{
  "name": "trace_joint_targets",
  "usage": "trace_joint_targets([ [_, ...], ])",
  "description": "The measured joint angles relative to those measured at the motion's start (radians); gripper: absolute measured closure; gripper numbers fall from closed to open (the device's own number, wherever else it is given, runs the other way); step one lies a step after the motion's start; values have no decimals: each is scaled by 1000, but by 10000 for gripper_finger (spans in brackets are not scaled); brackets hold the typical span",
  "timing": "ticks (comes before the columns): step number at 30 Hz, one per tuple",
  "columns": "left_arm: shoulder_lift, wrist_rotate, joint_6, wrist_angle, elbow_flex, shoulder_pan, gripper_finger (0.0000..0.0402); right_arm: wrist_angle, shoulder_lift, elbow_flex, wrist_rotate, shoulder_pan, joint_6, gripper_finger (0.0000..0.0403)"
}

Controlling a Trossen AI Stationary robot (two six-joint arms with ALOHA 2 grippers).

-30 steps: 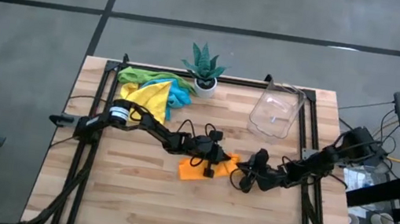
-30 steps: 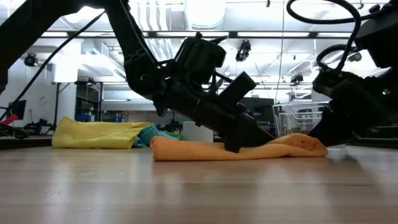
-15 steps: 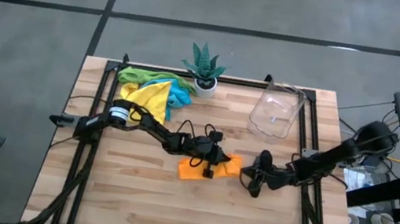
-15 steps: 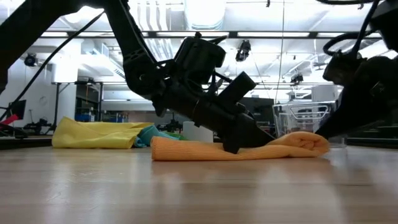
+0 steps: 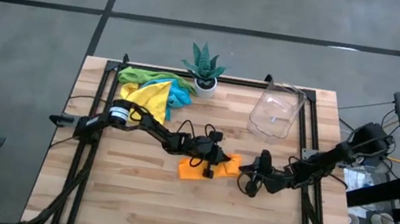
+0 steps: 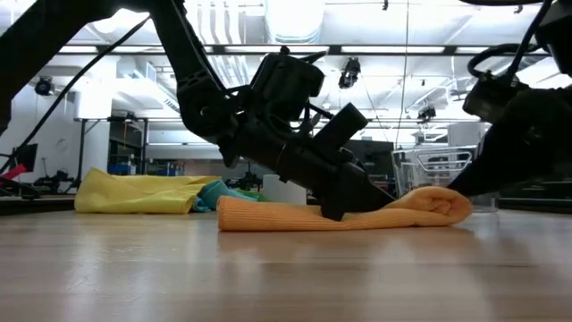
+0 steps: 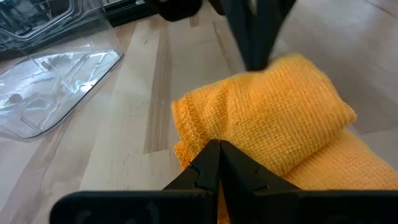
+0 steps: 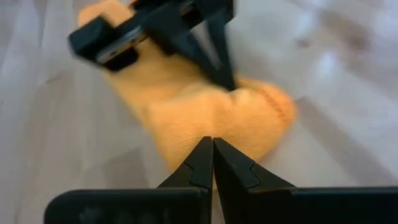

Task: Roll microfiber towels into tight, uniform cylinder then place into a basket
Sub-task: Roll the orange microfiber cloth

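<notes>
I see my left gripper (image 5: pixel 210 167) pressed closed onto the part-rolled orange microfiber towel (image 5: pixel 203 170); my right gripper (image 5: pixel 248 181), fingers together, sits just beside its roll.

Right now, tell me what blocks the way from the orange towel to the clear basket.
Nothing visible: bare wood lies between the orange towel and the clear basket. The left pincer rests on the towel; the potted plant stands off to the side.
</notes>
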Motion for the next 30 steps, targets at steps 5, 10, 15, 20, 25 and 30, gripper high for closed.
trace_joint_targets([
  [5,0,2,0,0,0,-1,402,-3,59,29,-124,2,-7,394],
  [10,0,4,0,0,0,-1,402,-23,84,42,-171,2,-7,394],
  [15,0,4,-1,0,-1,-1,402,-159,33,60,-193,16,13,394],
  [20,0,-3,-5,-7,-2,0,402,-299,-62,76,-195,49,6,394],
  [25,0,-3,-4,-7,-2,-1,402,-360,-133,87,-90,70,-7,394],
  [30,0,-2,-2,-6,-2,-1,402,-359,-146,81,-26,70,-7,394],
])
